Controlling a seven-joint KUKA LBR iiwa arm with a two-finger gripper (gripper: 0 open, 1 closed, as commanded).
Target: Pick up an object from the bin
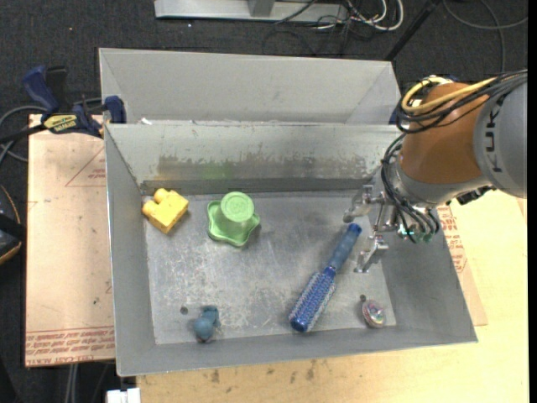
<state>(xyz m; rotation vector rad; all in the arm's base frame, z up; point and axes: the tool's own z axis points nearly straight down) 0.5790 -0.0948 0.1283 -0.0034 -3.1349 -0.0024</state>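
Note:
My gripper (364, 235) hangs at the right side of the bin, its two metal fingers spread apart with the end of a blue hairbrush's handle between them. It is open. Mostly left of the fingers lies the blue hairbrush (324, 280), slanting from its handle tip near the gripper down to its bristle head at the front. The handle end sits between the fingers; I cannot tell whether they touch it. A small round pinkish trinket (373, 313) lies on the bin floor below the gripper.
A green upturned cup-like toy (232, 218) stands mid-left. A yellow block (165, 209) lies at the back left. A small blue-grey lump (205, 322) sits at the front left. The arm with its orange cover reaches in over the right wall.

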